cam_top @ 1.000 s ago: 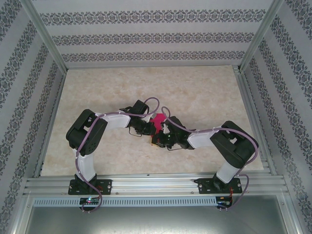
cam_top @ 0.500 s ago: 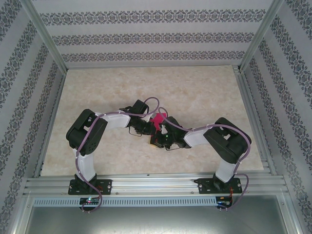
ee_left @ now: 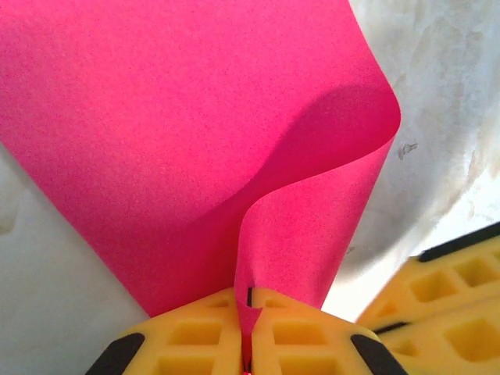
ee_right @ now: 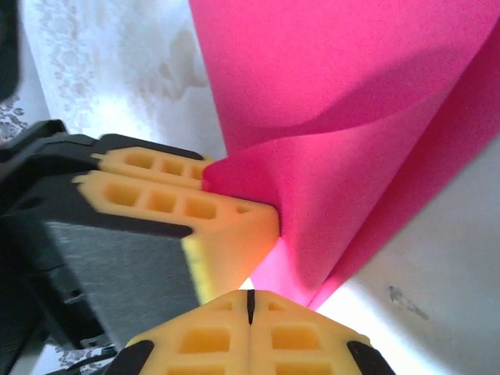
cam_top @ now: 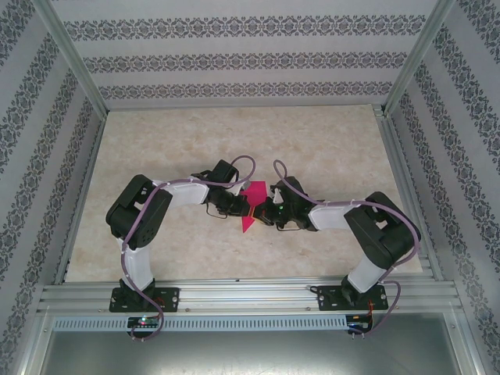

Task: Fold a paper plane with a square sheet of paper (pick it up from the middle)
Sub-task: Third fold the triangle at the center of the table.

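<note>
The square sheet of paper is magenta-pink and hangs curled between the two grippers at the table's middle. My left gripper is shut on it. In the left wrist view the yellow fingertips pinch a fold of the sheet, which fans up and bends over to the right. My right gripper is right beside the sheet. Its yellow fingers are shut with nothing between them, just under the paper and the left gripper's fingers.
The marble-patterned table top lies under both arms. Aluminium frame posts and patterned walls close in the left, right and back sides. A metal rail carrying the arm bases runs along the near edge.
The right arm has moved a little to the right and its gripper has come off the paper. The sheet now hangs lower, with a pointed corner showing. The left gripper has kept its grip and place.
</note>
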Robot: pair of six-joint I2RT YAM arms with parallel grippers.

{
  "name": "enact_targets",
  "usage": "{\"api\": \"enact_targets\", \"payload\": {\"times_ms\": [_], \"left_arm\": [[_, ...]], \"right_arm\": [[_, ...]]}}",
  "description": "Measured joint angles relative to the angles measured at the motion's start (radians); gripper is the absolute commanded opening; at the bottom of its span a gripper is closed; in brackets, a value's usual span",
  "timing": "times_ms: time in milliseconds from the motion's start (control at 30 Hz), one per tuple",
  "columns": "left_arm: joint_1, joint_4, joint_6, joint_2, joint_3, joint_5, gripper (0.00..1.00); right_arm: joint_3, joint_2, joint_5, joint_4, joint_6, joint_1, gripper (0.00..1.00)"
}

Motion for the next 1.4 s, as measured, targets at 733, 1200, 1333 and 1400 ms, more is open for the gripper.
{"api": "enact_targets", "payload": {"times_ms": [733,1200,1333,1400], "left_arm": [[0.000,-0.032,0.019,0.012,0.023,0.004,0.11],[0.000,-0.038,0.031,0.013,0.026,0.004,0.11],[0.000,-0.038,0.031,0.013,0.026,0.004,0.11],[0.000,-0.038,0.031,0.013,0.026,0.004,0.11]], "right_arm": [[0.030,0.090,-0.022,0.010,-0.024,-0.007,0.01],[0.092,0.081,-0.068,-0.015,-0.071,-0.098,0.01],[0.091,0.123,-0.063,-0.015,-0.084,-0.098,0.01],[0.089,0.143,-0.060,-0.010,-0.085,-0.098,0.01]]}}
